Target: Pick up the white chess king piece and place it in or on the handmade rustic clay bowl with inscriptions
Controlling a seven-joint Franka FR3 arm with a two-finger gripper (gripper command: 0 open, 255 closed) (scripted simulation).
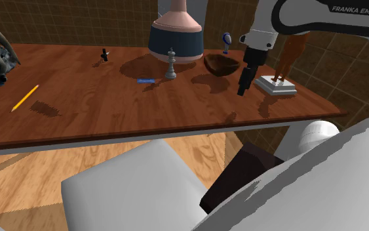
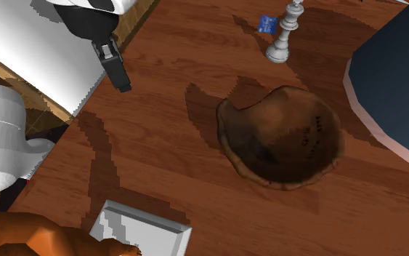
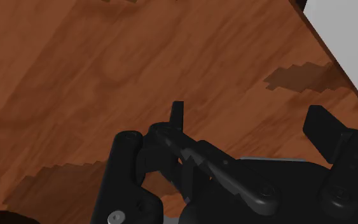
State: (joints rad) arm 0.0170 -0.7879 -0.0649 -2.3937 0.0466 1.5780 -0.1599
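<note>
So the white king (image 1: 170, 65) stands upright on the table (image 1: 78, 108), just to the shoulder view's left of the clay bowl (image 1: 221, 64). It's close to the bowl but not touching, and a small blue slip (image 1: 146, 81) lies flat next to its base. The gripper (image 1: 243, 88) is on the bowl's other side, hanging over bare wood near a white plinth (image 1: 276, 86) with an orange-brown figure on it.

In the wrist view the fingers (image 3: 178, 114) stand wide apart with only table grain between them, so nothing is being held. My guess is it's parked open because the grab hasn't started, and it'll have to get past the bowl to reach the piece.

Shapes: the king (image 2: 282, 33) is pale and smooth. It's tall and skinny above a flared round foot, so it probably tips over if it gets bumped from the side. The bowl (image 2: 282, 134) is the opposite: brown, rough and lumpy, with a wobbly uneven rim and dark little marks scratched inside. It's wide and shallow, so a pretty forgiving target. The table is glossy reddish wood. A big dark-blue vessel with a pinkish edge (image 1: 175, 41) sits right behind both.
</note>
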